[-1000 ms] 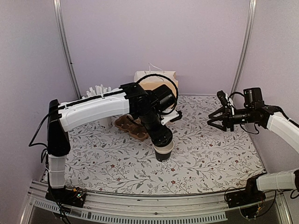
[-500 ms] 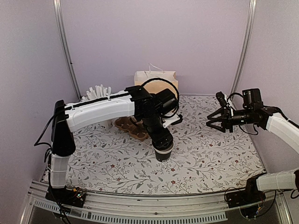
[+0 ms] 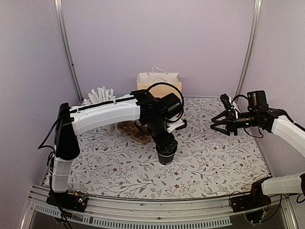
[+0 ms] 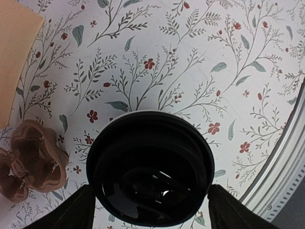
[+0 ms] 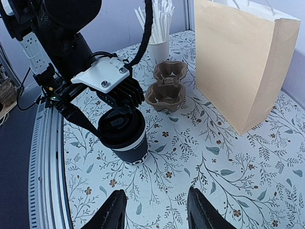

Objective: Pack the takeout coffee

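Lid on, the takeout coffee stands upright on the flowered table, a little toward 6 o'clock from its middle in the overhead view. The left gripper comes down on it from 12 o'clock, so the cup sits directly under the claw. In the left wrist view the black lid fills the space between the two fingers, one at 9 o'clock and one at 3 o'clock of the rim. The jaws are spread wide, right against the lid; whether they press it cannot be told.

From the cup, the brown cup carrier lies at 10 o'clock and the paper bag at 12 o'clock. The right gripper hangs at 2 o'clock, well apart, its jaws parted around nothing.
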Action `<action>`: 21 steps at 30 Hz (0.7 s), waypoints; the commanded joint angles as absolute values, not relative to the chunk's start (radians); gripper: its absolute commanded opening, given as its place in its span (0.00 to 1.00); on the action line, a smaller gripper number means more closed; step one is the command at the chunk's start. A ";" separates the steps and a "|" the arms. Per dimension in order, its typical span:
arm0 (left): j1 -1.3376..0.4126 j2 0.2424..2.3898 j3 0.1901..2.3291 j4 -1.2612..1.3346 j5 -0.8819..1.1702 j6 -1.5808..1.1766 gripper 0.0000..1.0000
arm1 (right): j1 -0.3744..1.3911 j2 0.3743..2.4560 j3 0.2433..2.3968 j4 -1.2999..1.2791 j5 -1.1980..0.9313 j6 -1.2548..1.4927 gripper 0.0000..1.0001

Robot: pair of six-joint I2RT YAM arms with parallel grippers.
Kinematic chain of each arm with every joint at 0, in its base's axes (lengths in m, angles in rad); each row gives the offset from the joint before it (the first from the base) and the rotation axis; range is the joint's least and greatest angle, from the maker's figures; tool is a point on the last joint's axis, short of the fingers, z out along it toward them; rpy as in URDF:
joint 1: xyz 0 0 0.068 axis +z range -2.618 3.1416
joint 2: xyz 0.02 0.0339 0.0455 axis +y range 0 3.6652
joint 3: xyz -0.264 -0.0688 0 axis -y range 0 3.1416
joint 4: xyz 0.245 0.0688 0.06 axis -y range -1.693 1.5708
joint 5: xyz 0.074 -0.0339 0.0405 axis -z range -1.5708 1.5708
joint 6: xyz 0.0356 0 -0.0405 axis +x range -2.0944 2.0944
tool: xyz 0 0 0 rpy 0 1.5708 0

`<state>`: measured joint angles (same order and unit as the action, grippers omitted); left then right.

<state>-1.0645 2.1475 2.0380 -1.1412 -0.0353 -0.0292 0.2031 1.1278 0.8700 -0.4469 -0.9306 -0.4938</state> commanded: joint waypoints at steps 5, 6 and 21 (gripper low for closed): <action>-1.051 2.153 2.076 -1.137 -0.028 -0.023 0.86 | 0.211 1.140 0.861 -0.436 -0.953 -0.499 0.46; -1.052 2.148 2.080 -1.136 -0.032 -0.023 0.86 | 0.211 1.140 0.861 -0.436 -0.953 -0.499 0.46; -0.874 1.766 1.630 -0.742 -0.021 -0.314 0.85 | 0.428 1.368 1.020 -0.530 -0.797 -0.352 0.41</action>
<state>-0.9688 1.8568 1.8145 -0.9459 -0.0822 -0.1390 0.3450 1.2629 0.9268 -0.4732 -0.8513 -0.4217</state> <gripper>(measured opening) 0.858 0.431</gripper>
